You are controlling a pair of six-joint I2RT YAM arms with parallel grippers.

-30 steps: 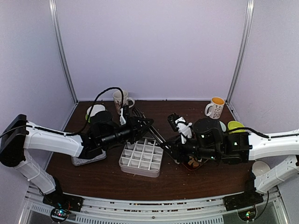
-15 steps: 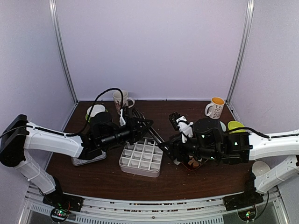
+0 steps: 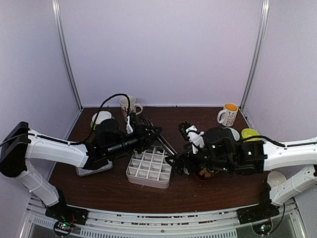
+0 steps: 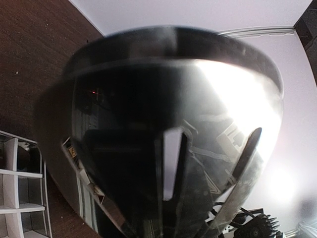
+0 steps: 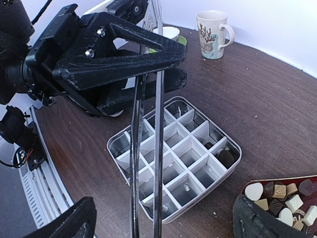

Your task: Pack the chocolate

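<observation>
Chocolate (image 5: 283, 199): dark, tan and white pieces heaped in a red-rimmed dish (image 5: 277, 179); the dish sits just beside the white tray (image 5: 237, 148), on its right in the top view, partly hidden under the right arm. 1 dark piece (image 5: 227, 157) lies in a tray cell along the edge nearest the dish; a smaller dark speck shows in a neighbouring cell, too small to identify. The tray is a 4 by 4 grid.

Right gripper (image 5: 166, 223): fingers spread wide, 1 at each lower corner of its wrist view; it hangs over the tray's right edge, holding nothing; the 2 arms of the tongs (image 5: 157, 148) pass between the fingers, clear of both.

Left gripper (image 5: 181, 64): black jaws clamped on the metal tongs near their upper end; the tong arms slant down over the tray and run off the bottom of the right wrist view, their wide slotted tip seen in the left wrist view. The left wrist view is mostly filled by blurred shiny metal; the table and a corner of the tray show at its left.

Table (image 3: 99, 186): dark wood; 2 mugs near the far edge, 1 patterned (image 3: 130, 105), 1 yellow inside (image 3: 228, 114).
</observation>
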